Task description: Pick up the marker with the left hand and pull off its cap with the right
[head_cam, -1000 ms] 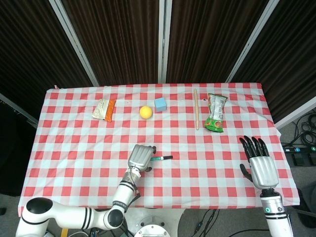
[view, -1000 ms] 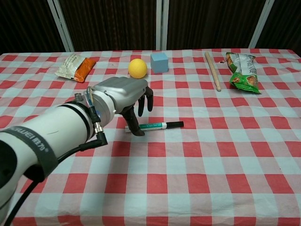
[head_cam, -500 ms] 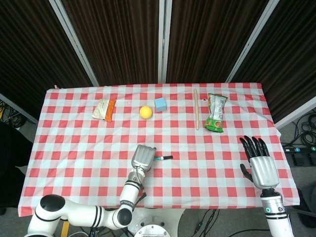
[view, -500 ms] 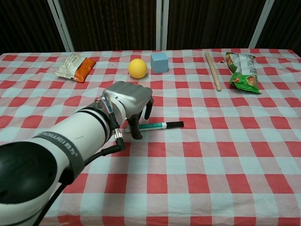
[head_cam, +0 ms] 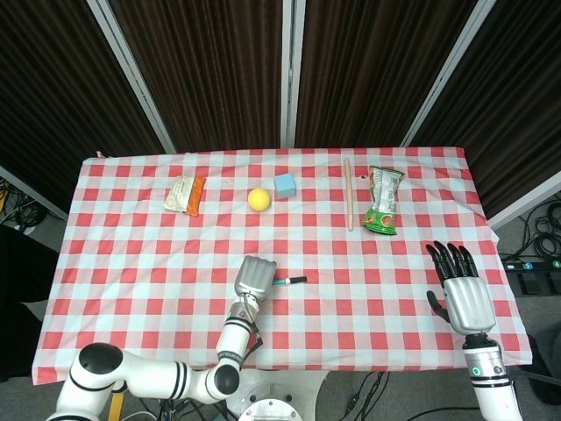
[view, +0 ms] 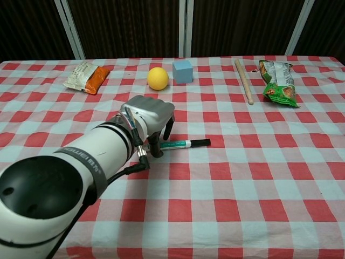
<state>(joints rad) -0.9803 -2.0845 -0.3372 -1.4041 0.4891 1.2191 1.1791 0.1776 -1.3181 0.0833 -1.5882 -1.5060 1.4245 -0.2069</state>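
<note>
The marker [head_cam: 291, 281] [view: 186, 143] lies flat on the checked tablecloth, teal-bodied with its black cap pointing right. My left hand [head_cam: 253, 279] [view: 152, 114] is over its left end, fingers curled down with the tips [view: 156, 150] on either side of the barrel. That end is hidden behind the fingers, and no firm grip on it shows. My right hand [head_cam: 460, 294] hovers above the table near its right edge, far from the marker, with its fingers spread and empty. It does not appear in the chest view.
Along the far side of the table lie an orange snack packet [head_cam: 185, 194] [view: 85, 76], a yellow ball [head_cam: 259, 199] [view: 157, 78], a blue cube [head_cam: 285, 185] [view: 183, 71], a wooden stick [head_cam: 348, 193] [view: 243, 81] and a green snack bag [head_cam: 383, 201] [view: 278, 82].
My left hand has shifted slightly right and lowered over the marker's left end, with its fingers curling further down. The marker and my right hand have not moved.
</note>
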